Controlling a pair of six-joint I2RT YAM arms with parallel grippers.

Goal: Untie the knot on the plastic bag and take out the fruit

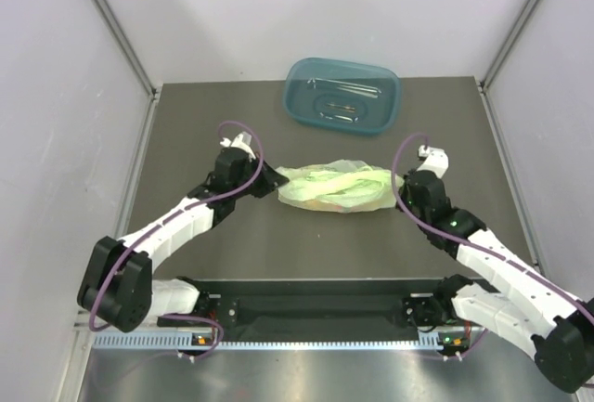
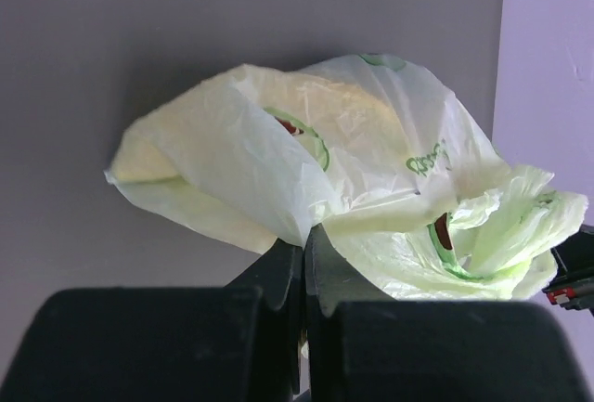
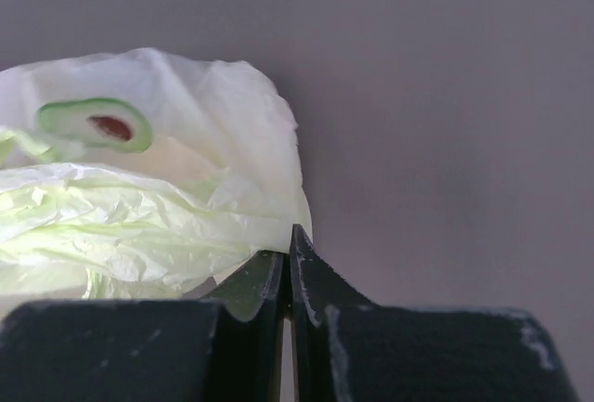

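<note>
The thin, crinkly, pale green plastic bag (image 1: pixel 336 188) lies between both grippers, long axis left-to-right. The left gripper (image 1: pixel 276 179) and right gripper (image 1: pixel 399 190) each clamp one end, equally near.

Thin crinkly translucent plastic bag (image 1: pixel 336 187)

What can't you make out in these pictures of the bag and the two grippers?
Fruit: hidden in every view by the cloudy film of the plastic bag.
Knot: lost among crumpled folds, all views.
Teal tub contents: too small, top view.
How much film the left gripper and right gripper pinch: wrist views, covered by their own fingers.
</note>
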